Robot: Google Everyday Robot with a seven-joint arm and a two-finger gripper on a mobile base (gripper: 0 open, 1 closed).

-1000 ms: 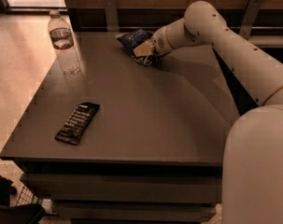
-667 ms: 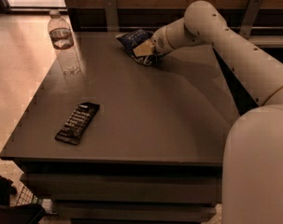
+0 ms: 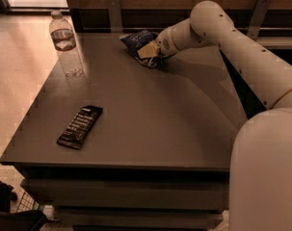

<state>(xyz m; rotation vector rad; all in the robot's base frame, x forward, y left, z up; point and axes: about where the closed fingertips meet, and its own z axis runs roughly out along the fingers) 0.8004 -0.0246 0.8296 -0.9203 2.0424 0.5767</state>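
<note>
The gripper [image 3: 152, 55] sits against the chip bag [image 3: 135, 39] at the far edge of the table [image 3: 160, 124]. Its tip merges with the bag, so open or closed cannot be determined.

dim, warm light; floor [image 3: 18, 66] glares bright at left; the tool [image 3: 153, 55] by the far bag [image 3: 136, 39] seems shadowed.

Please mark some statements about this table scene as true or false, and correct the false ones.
1. The end effector is at the blue chip bag, near the far edge of the table. True.
2. The water bottle lies on its side. False: it stands upright.
3. The dark snack bar lies on the front left part of the table. True.
4. The water bottle touches the blue chip bag. False: they are apart.
</note>
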